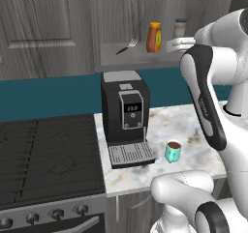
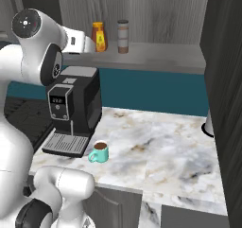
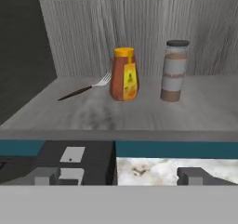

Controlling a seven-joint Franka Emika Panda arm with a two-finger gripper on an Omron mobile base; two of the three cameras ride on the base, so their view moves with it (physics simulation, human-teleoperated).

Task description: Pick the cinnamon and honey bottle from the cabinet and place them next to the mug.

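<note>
**A:** So where are the bottles right now?

**B:** Both on the open shelf of the cabinet (image 3: 139, 28). The honey bottle (image 3: 124, 74) stands upright, and the cinnamon (image 3: 174, 70) is upright just beside it, a small gap between them. A fork (image 3: 86, 88) lies on the shelf on the honey's other side.

**A:** And the pincer?

**B:** The pincer (image 3: 119, 175) is spread wide with nothing in it, hanging in front of the shelf edge, apart from both bottles.

**A:** Mug?

**B:** The mug (image 2: 99, 152) sits down on the marble bench (image 2: 170, 151), just beside the coffee machine (image 2: 73, 109), dark liquid inside.
</note>
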